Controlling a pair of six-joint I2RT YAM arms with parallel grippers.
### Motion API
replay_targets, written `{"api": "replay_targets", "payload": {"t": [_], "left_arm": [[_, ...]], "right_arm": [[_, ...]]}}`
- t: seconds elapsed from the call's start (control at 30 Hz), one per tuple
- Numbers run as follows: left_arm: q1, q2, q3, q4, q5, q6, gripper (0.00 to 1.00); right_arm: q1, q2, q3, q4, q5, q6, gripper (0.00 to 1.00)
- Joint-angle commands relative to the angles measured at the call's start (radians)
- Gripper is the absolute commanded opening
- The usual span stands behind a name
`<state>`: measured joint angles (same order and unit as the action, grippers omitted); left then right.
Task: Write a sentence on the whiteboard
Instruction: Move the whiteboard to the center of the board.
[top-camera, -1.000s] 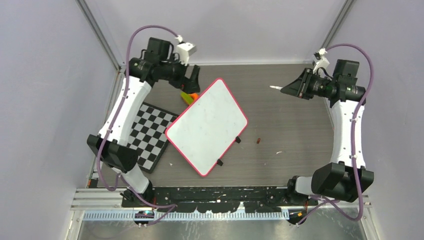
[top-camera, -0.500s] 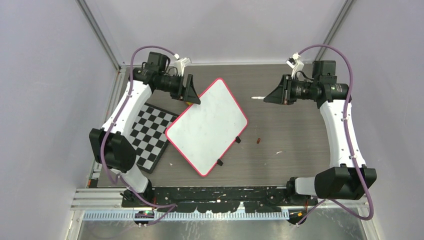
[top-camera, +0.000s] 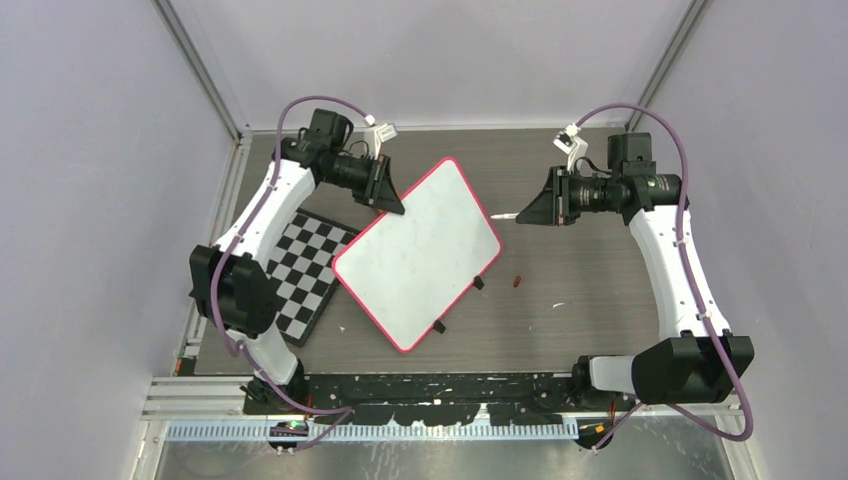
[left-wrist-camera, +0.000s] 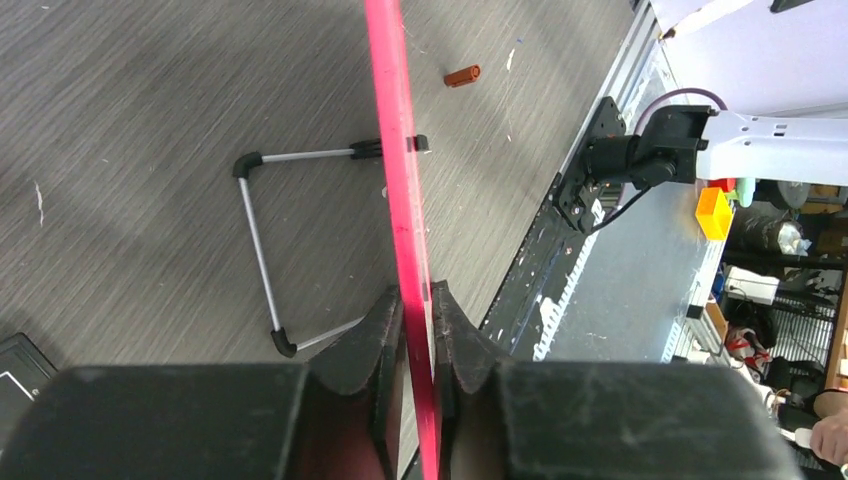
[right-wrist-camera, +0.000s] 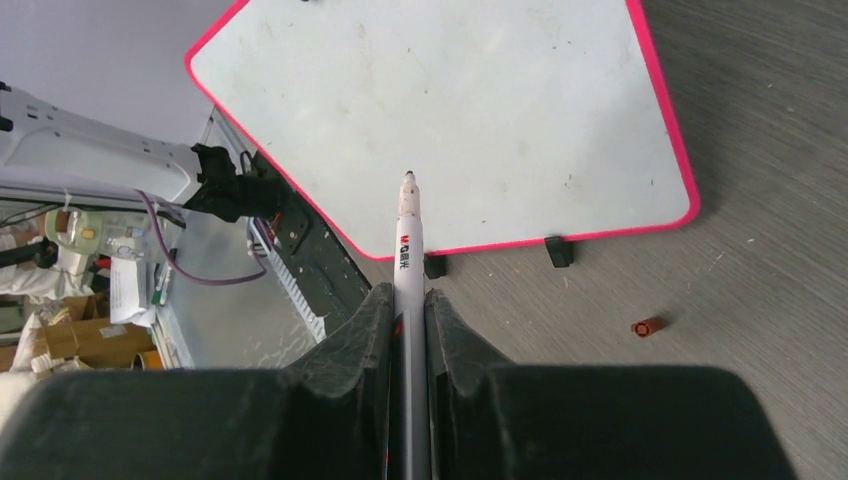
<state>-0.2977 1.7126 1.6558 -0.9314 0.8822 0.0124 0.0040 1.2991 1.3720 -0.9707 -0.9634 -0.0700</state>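
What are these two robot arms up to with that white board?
They are getting ready to write on it. The left gripper is clamped on the pink rim of the whiteboard, holding it by its far edge. The right gripper holds an uncapped marker with its tip aimed at the board. The board's surface is blank, so no writing has begun. A small reddish cap lies on the table beside the board.
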Motion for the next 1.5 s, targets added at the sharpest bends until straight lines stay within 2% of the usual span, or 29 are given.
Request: {"api": "replay_targets", "payload": {"t": [0.0, 0.27, 0.53, 0.8, 0.97, 1.23, 1.47], "left_arm": [[-0.028, 0.015, 0.017, -0.021, 0.065, 0.068, 0.10], [-0.043, 0.065, 0.046, -0.072, 0.082, 0.126, 0.02], [-0.062, 0.074, 0.079, -0.088, 0.069, 0.120, 0.04], [-0.043, 0.018, 0.166, -0.149, -0.010, 0.119, 0.50], [0.047, -0.070, 0.088, -0.098, -0.038, 0.079, 0.71], [0.204, -0.203, -0.037, -0.155, 0.061, 0.118, 0.81], [0.293, -0.346, -0.217, -0.096, 0.106, 0.095, 0.87]], "right_arm": [[0.035, -0.058, -0.014, 0.027, -0.038, -0.011, 0.00], [0.057, -0.074, -0.023, 0.031, -0.068, -0.016, 0.00], [0.089, -0.090, -0.017, 0.041, -0.046, -0.013, 0.00], [0.144, -0.069, 0.022, 0.060, 0.006, -0.001, 0.00], [0.215, -0.026, 0.096, 0.046, 0.047, -0.011, 0.00], [0.375, 0.067, 0.218, -0.018, 0.126, -0.071, 0.00], [0.525, 0.131, 0.285, -0.019, 0.187, -0.091, 0.00]]}}
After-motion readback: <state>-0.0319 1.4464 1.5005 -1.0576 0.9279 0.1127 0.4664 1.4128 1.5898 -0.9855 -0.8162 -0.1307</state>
